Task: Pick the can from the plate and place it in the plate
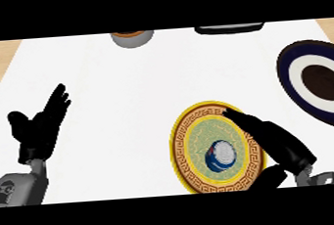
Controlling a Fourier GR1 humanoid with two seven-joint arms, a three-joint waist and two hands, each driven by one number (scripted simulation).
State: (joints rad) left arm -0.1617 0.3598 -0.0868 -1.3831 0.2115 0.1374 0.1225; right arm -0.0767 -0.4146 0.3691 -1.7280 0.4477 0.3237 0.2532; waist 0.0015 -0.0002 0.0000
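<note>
A blue and white can (pixel 221 155) stands on a yellow-rimmed patterned plate (pixel 189 132) at the lower middle of the head view. My right hand (pixel 273 139) lies just right of the can over the plate's right rim, fingers straight and pointing up-left, open and apart from the can. A second plate (pixel 294 76), dark blue with a white ring and a brown centre, sits at the right edge. At the left, my left hand (pixel 40 125) rests open with fingers up.
A grey cup-like object with a brown top (pixel 132 37) stands at the back edge of the white counter. A dark flat object (pixel 229 28) lies at the back right. Wooden surface shows beyond the counter's left and right edges.
</note>
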